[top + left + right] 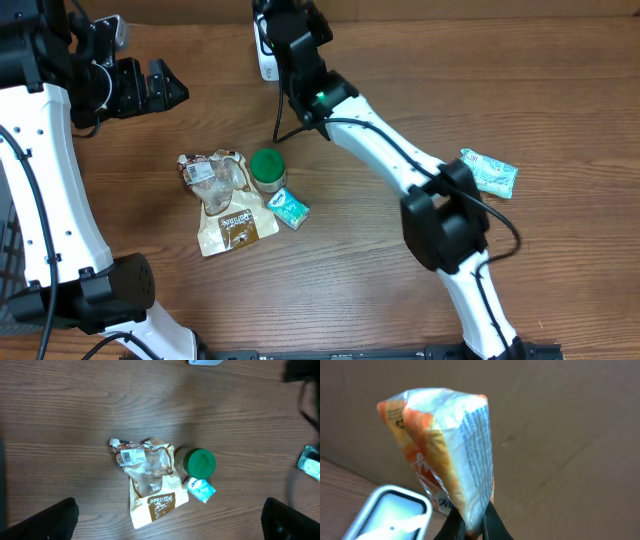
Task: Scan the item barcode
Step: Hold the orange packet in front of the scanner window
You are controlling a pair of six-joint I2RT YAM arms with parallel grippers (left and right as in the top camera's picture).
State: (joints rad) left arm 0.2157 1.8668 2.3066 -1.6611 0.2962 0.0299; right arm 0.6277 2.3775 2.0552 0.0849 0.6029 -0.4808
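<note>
**A:** Entry one, right hand (472, 522)?
**B:** Pinched shut on the edge of an orange-and-white snack packet (445, 445), near the white scanner (385, 512).
**A:** Left hand (172, 86)?
**B:** Spread wide, holding nothing, above the bench (340, 290).
**A:** Bench stock?
**B:** Green-lidded jar (267, 168) and clear-windowed brown-and-cream pouch (235, 225) clustered together. Small teal packet (290, 208) just beside the jar. Second teal packet (490, 172) well apart, right.

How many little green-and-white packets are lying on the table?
2: one green-and-white plastic packet beside the green-lidded round jar, another alone farther right. More may be hidden.
</note>
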